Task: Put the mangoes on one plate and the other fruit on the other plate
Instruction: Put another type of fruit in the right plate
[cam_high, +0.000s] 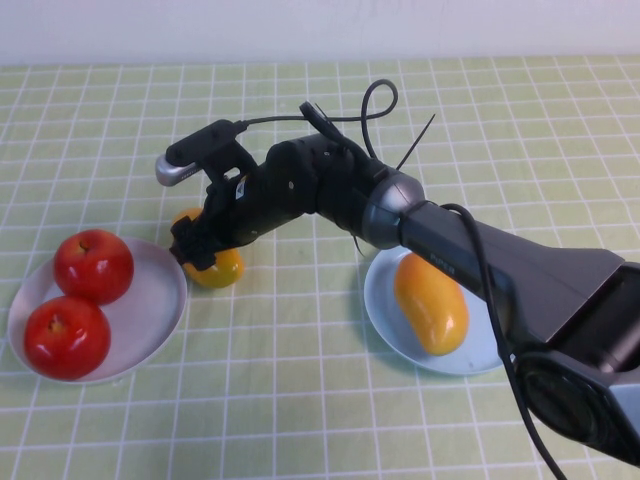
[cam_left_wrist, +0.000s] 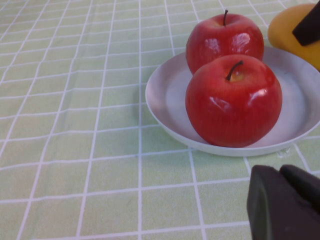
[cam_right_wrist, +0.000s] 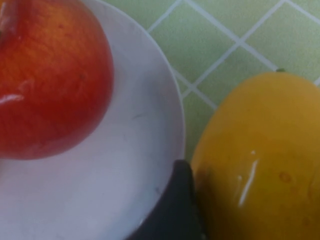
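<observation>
Mango (cam_high: 222, 268), glossy yellow-orange, lies on the tabletop (cam_high: 300, 400) between the spread fingers of the right pincer (cam_high: 200, 250), one finger (cam_right_wrist: 175, 210) touching its side. Just beside it the white plate (cam_high: 160, 300) holds two red apples (cam_high: 93, 265). The blue plate (cam_high: 385, 300) behind the pincer holds another mango (cam_high: 432, 303). The left pincer (cam_left_wrist: 282, 202), pressed together, hovers near the white plate.

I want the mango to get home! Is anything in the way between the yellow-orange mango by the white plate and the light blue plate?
Nothing visible blocks it. The right gripper is closing around the loose yellow-orange mango; bare checked tablecloth lies between it and the light blue plate, which already holds another mango.
</observation>
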